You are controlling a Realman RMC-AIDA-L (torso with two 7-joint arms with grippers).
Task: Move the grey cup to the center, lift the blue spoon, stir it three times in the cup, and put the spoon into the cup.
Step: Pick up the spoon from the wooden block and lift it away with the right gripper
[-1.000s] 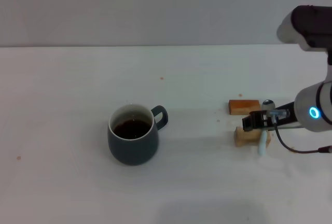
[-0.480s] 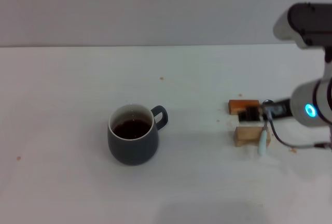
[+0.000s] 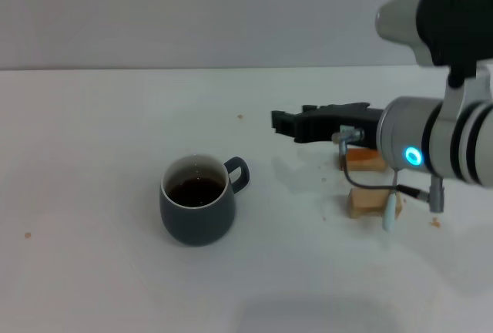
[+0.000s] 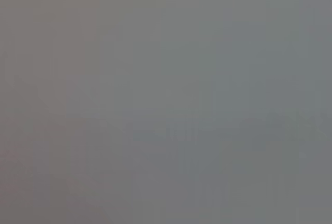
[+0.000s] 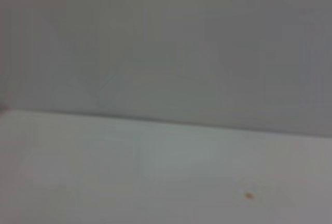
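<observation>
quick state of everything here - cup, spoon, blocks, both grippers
grey cup: upright on the table, dark liquid inside, no spoon in it.
blue spoon: lying across the wooden blocks, not gripped.
wooden blocks: two, resting on the table.
right gripper: raised between blocks and cup, holding nothing.
left gripper: not in view.

Nothing readable here

No words, brands or numbers on anything as far as I can tell. The closest thing to a sign is a glowing blue ring light (image 3: 414, 155) on the white right arm (image 3: 439, 144).
</observation>
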